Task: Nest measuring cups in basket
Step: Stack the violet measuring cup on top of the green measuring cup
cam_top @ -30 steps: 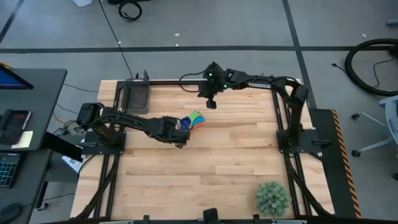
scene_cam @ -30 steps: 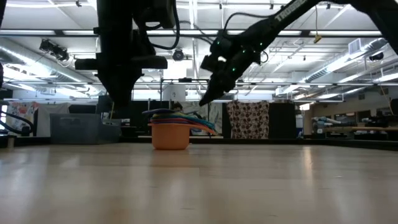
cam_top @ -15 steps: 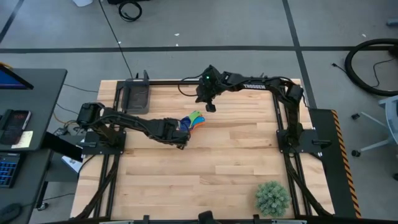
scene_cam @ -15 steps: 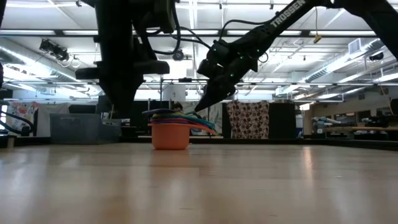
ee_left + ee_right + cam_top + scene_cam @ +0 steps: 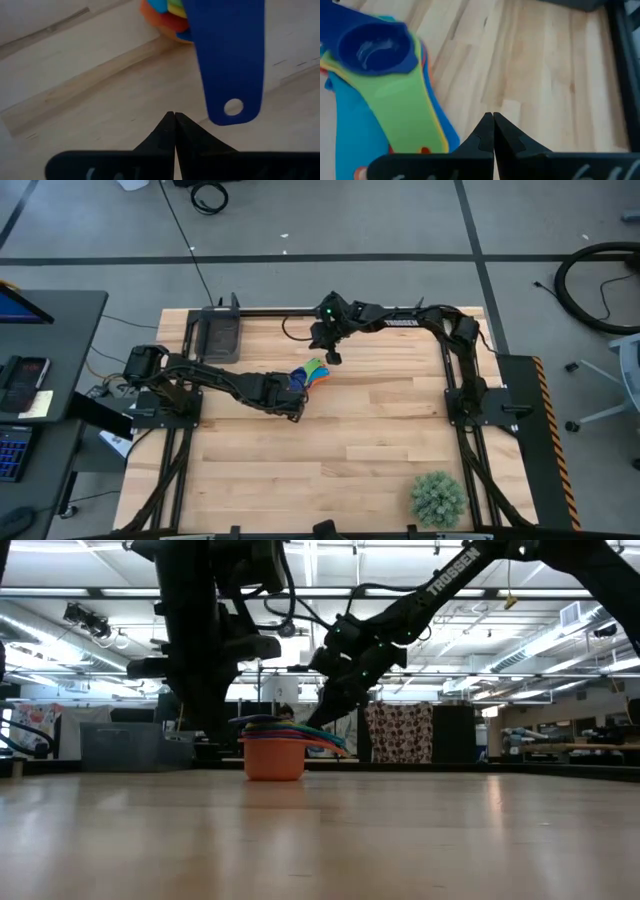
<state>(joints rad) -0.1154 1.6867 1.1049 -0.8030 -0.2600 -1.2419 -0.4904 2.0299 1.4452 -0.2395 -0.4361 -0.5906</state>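
Note:
The measuring cups [image 5: 312,372] stand nested in one stack on the wooden table, the orange one [image 5: 274,759] at the bottom and the dark blue one [image 5: 377,47] on top, with their flat handles fanned out. The basket [image 5: 220,336] sits apart at the table's far left corner. My left gripper [image 5: 174,118] is shut, pointing down at the table just beside the dark blue handle's holed end [image 5: 232,106]. My right gripper [image 5: 493,118] is shut too, slanting down close over the wood beside the green handle [image 5: 412,112]. Neither gripper visibly touches the stack.
A spiky green plant ball [image 5: 438,498] lies at the table's near right corner. Bare wood stretches across the near half of the table [image 5: 330,470]. Black frame rails run along the far edge and both sides.
My right gripper has come down and toward the table's left, closing in on the stack's fanned handles, and has stayed shut. The stack has not moved.

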